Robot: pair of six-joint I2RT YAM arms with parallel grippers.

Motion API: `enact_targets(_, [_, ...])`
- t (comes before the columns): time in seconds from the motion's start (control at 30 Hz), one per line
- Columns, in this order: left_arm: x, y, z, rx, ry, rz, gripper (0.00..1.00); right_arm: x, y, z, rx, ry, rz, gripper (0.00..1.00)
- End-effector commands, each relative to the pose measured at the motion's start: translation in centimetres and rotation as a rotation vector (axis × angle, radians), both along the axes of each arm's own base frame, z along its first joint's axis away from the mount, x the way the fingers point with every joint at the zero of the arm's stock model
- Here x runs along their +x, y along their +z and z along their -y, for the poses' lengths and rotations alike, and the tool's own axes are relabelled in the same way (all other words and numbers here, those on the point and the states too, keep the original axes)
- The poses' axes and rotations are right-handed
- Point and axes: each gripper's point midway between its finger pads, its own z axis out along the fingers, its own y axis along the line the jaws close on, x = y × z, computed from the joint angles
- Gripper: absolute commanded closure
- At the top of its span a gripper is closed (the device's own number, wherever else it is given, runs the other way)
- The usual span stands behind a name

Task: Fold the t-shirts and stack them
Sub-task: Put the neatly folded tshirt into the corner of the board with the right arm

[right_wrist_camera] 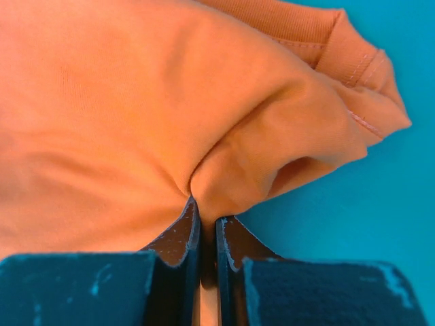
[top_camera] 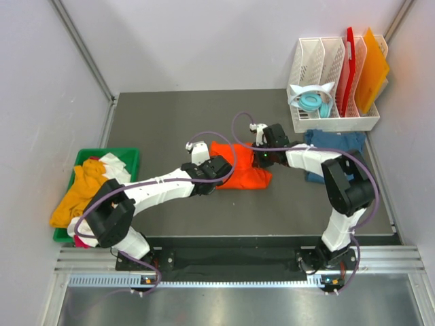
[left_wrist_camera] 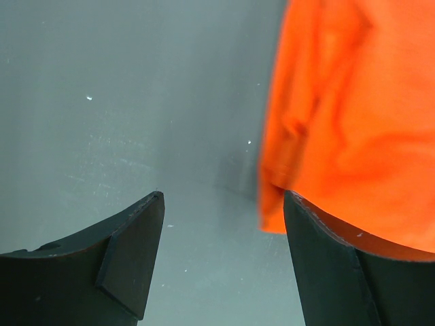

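The right jaws are clenched on a pinched-up fold of the orange t-shirt, close to a hemmed sleeve or corner. The left jaws stand released with nothing between them, low over the grey tabletop, and the shirt's edge is just beside one finger.

The shirt lies mid-tabletop between my two arms, partly bunched. I judge it light and limp. It will sag and drag rather than hold shape, so I'd take it by hems or corners, one pinch each side, not mid-panel.

A dark teal-blue t-shirt lies beside the right arm, in front of the white rack. The rack holds a red board, an orange board and a teal ring-shaped item. The green bin at left holds a yellow-orange shirt, spilling over its rim, and white cloth.
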Motion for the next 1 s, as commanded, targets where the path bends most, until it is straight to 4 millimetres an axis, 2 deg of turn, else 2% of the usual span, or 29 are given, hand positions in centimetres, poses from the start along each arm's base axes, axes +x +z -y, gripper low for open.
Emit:
enact_targets(0.0, [0.3, 0.9, 0.3, -0.013, -0.002, 0.033, 0.25, 0.8, 3.4, 3.8, -0.182, -0.011, 0.094, 1.00])
enact_targets(0.33, [-0.4, 0.9, -0.4, -0.019, -0.009, 0.039, 0.25, 0.6, 7.9, 5.3, -0.201, -0.030, 0.208, 1.00])
enact_targets(0.53, [-0.5, 0.9, -0.4, -0.023, -0.017, 0.040, 0.25, 1.3, 10.5, 6.5, -0.242, -0.052, 0.269, 1.00])
enact_targets(0.77, [-0.8, 1.1, -0.9, -0.019, -0.017, 0.050, 0.25, 2.3, 13.7, 8.8, -0.263, -0.099, 0.328, 1.00])
enact_targets(0.97, [-1.3, 0.7, -1.4, -0.031, -0.012, 0.045, 0.25, 2.7, 16.8, 11.8, -0.294, -0.133, 0.389, 1.00])
